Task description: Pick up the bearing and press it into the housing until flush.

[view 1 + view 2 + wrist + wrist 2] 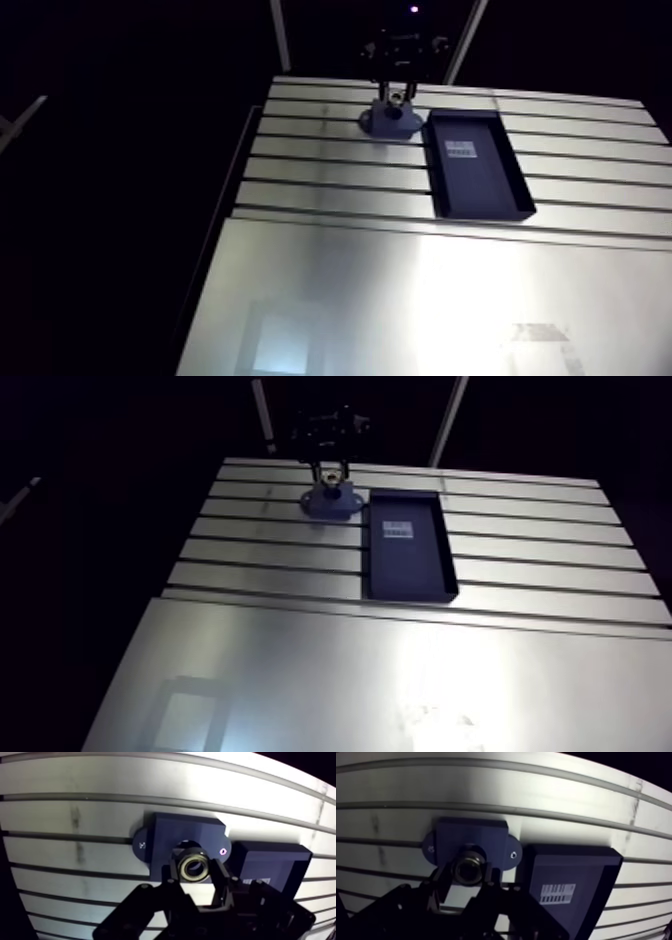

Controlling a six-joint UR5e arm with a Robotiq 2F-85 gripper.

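Two fingers (220, 877) are closed on the bearing (194, 867), one on each side of its outer ring, so they stand narrow and hold it. The bearing is a metal ring, and we look through its middle hole. Its axis runs along the fingers, down toward the worktop (75, 782).

This is the relation that matters for the coming move: the bearing hangs right over the housing (187, 832), in front of the round dark opening in the middle of this blue block. A part of the opening's edge shows just past the ring, so the two circles seem nearly centred, but perhaps not fully. We judge that the press must go straight down along this axis, and that a small offset or tilt could make the ring jam at the edge.

Some things we cannot decide. The wrist view does not tell whether the bearing touches the housing or hangs above it with a gap, because we look along the axis. In the arm view the fingers are small and dark over the housing, and the bearing is hard to make out there. The fingers also cover the near side of the housing. A black tray (272, 857) with a white label (557, 893) lies just beside the housing, out of the bearing's path.
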